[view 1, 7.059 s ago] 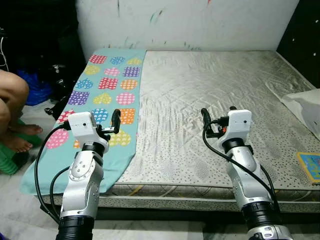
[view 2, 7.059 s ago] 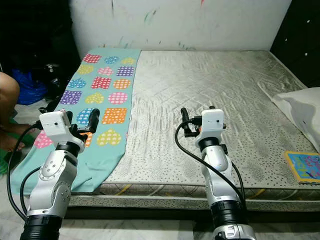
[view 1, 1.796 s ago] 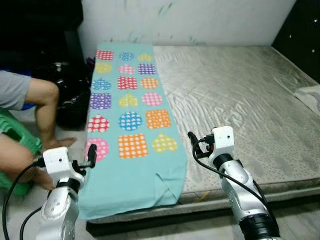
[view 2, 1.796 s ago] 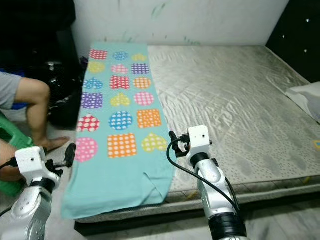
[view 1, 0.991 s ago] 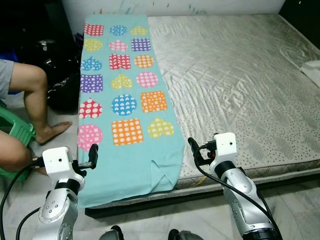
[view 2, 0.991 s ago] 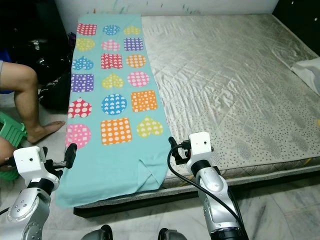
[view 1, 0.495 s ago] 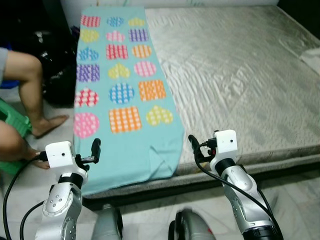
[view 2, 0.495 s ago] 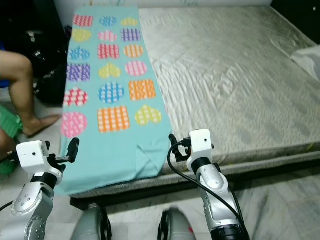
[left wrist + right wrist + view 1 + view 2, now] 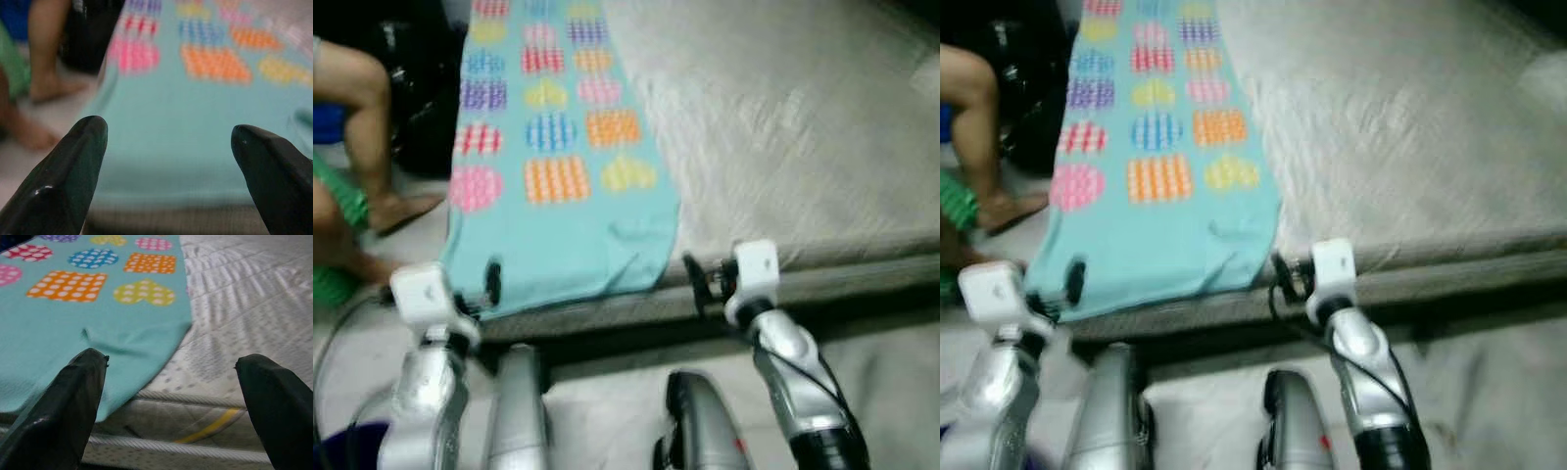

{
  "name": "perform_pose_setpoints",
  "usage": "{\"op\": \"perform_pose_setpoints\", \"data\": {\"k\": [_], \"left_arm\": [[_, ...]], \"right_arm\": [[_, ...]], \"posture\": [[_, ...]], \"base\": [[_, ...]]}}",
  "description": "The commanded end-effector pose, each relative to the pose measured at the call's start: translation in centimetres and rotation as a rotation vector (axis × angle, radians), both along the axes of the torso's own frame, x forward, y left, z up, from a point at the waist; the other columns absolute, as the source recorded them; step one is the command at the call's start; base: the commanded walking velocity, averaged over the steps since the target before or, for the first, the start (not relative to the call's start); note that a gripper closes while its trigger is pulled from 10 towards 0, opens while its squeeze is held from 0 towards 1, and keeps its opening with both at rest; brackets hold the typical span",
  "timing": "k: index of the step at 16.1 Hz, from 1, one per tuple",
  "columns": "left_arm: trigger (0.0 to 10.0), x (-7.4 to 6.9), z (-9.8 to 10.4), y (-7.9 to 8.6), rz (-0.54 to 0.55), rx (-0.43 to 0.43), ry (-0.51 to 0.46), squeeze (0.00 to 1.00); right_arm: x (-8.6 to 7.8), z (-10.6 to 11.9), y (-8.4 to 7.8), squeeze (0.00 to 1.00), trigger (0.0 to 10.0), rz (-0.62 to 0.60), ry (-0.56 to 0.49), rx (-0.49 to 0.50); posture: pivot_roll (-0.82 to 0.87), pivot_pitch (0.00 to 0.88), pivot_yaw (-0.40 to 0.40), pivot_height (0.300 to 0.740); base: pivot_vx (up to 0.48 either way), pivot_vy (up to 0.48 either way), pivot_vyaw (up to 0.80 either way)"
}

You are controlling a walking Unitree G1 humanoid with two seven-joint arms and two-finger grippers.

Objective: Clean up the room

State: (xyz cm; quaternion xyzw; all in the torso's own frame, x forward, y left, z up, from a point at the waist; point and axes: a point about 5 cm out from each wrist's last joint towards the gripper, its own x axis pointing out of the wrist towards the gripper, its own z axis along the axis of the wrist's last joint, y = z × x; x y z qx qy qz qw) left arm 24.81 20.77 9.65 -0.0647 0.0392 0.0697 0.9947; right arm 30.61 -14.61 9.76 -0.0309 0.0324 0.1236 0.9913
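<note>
Both end effectors spread wide, nothing between the fingers: left end effector [image 9: 491, 284] hovers at about 8 o'clock in the head view, just off the near hem of the teal blanket [image 9: 558, 186]; right end effector [image 9: 695, 282] sits near 4 o'clock, level with the front edge of the mattress [image 9: 803, 127], beside the blanket's near right corner. Blanket lies flat along the left strip of the bed, running from 12 toward 7 o'clock, its lower edge draped over the mattress front. Head views are blurred; fine detail is unreliable. Judged risks: a person's bare legs [image 9: 367, 117] rest close at 10 o'clock, so a wide left-arm swing could reach them; thin cloth lying flat gives the fingers little to bite, so a pinch may slide off or catch the mattress cover as well; pulling one corner alone may drag the whole sheet onto the floor. Materials: blanket is a soft, thin woven cloth, teal with dotted hearts, circles and squares in pink, orange, yellow and blue, a small pucker near its hem; mattress cover is grey, quilted, faintly shiny, with a corded seam along the edge.
</note>
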Motion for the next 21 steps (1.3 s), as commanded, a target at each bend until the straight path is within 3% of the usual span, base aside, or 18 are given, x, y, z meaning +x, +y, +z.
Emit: {"op": "perform_pose_setpoints", "data": {"k": [1, 6, 14, 21], "left_arm": [[10.0, 0.3, 0.6, 0.1, 0.006, 0.013, -0.021, 0.00], [10.0, 0.5, 0.7, -0.2, -0.012, -0.008, -0.036, 0.00], [10.0, 0.8, 1.1, -0.8, -0.084, -0.055, -0.066, 0.00], [10.0, 1.0, 1.1, -1.0, -0.111, -0.064, -0.072, 0.00]], "right_arm": [[0.0, 0.0, -0.3, 0.00, 10.0, -0.010, -0.002, 0.001], [0.1, 0.3, 0.2, 0.00, 10.0, 0.034, -0.032, -0.039], [0.4, 0.1, 0.3, 0.00, 10.0, 0.024, -0.028, -0.008], [0.4, 0.1, 0.3, 0.00, 10.0, 0.028, -0.036, -0.002]], "posture": [[-0.04, 0.211, -0.046, 0.561], [-0.04, 0.199, -0.050, 0.561], [-0.04, 0.191, -0.048, 0.561], [-0.04, 0.197, -0.044, 0.556]], "base": [[0.000, 0.000, 0.00], [0.000, 0.000, 0.32], [0.000, 0.000, 0.07], [0.334, 0.000, 0.00]]}}
